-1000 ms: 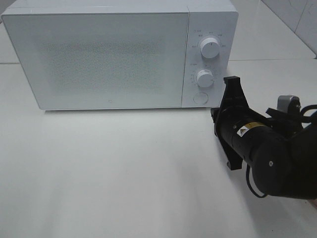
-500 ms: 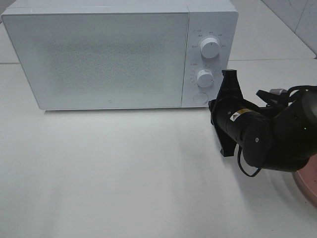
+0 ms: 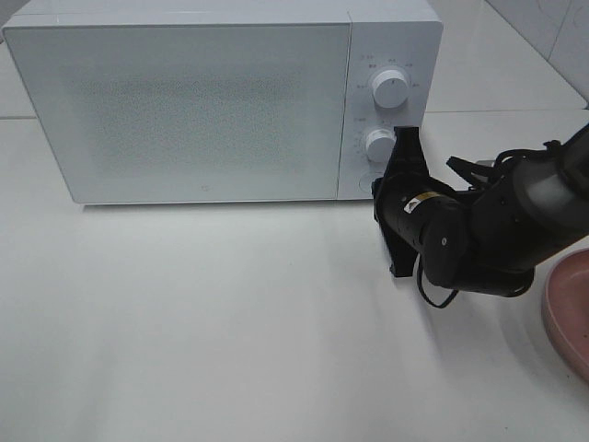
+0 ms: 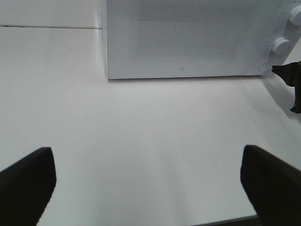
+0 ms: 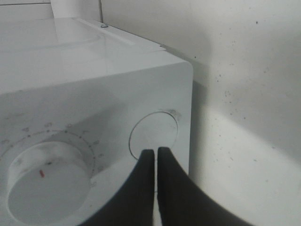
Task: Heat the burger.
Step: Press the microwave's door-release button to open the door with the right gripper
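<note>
While pinched closed, the right end effector (image 5: 155,151) nears the button (image 5: 154,132).

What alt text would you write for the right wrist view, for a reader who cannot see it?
The right gripper, shut, has its tips near the rim of the round button on the control panel of the white microwave. A dial knob sits beside the button.
</note>
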